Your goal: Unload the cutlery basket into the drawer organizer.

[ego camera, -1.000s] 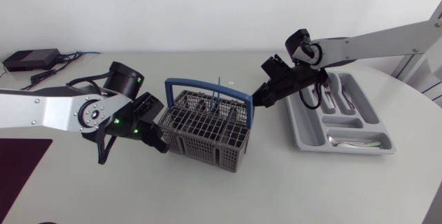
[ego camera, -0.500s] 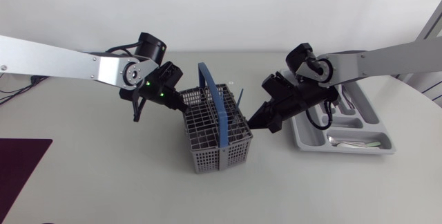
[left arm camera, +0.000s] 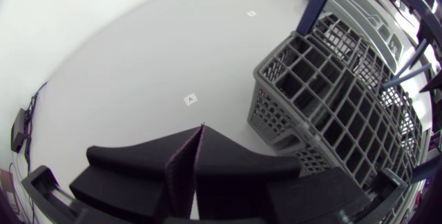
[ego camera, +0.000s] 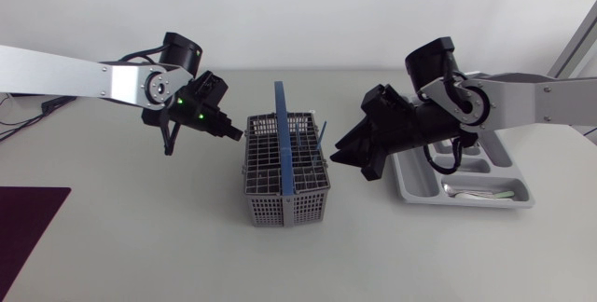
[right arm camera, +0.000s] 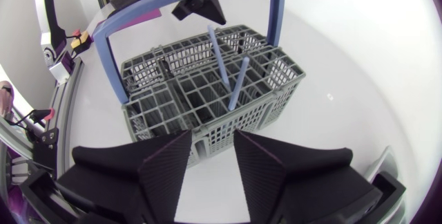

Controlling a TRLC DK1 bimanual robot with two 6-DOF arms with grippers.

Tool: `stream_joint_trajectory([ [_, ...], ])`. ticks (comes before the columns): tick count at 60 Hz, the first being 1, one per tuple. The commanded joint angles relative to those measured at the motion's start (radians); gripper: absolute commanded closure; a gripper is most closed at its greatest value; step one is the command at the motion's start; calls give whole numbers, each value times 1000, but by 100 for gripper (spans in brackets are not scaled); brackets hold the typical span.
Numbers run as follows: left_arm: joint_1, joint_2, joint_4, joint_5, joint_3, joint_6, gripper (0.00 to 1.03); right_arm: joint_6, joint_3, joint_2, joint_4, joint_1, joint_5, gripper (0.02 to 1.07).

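Since a moment ago the cutlery basket [ego camera: 287, 167] has swung round, so its blue handle [ego camera: 284, 139] now runs straight up the middle of the frame. Two blue-handled pieces [right arm camera: 238, 86] stand in its compartments, so unloading is not finished. Just right of it my right gripper [ego camera: 347, 156] hovers with fingers spread, holding nothing. At the lower right, the drawer organizer [ego camera: 485, 202] already holds some cutlery [ego camera: 476, 190]. Farther back, upper left, my left gripper [ego camera: 233, 135] is pinched closed on nothing, its tip just beside the basket's corner. I judge the job partway along
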Motion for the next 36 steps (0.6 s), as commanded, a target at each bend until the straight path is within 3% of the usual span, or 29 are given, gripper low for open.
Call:
stream_joint_trajectory([
  [1, -6, -100, 23, 16, -75, 25, 78, 41, -32, -6, 47, 1, 9, 41],
  [22, -56, -377, 88, 51, -293, 39, 78, 87, 33, 84, 154, 56, 63, 42],
  [36, -86, -468, 111, 60, -371, 40, 78, 99, 79, 114, 162, 69, 75, 72],
])
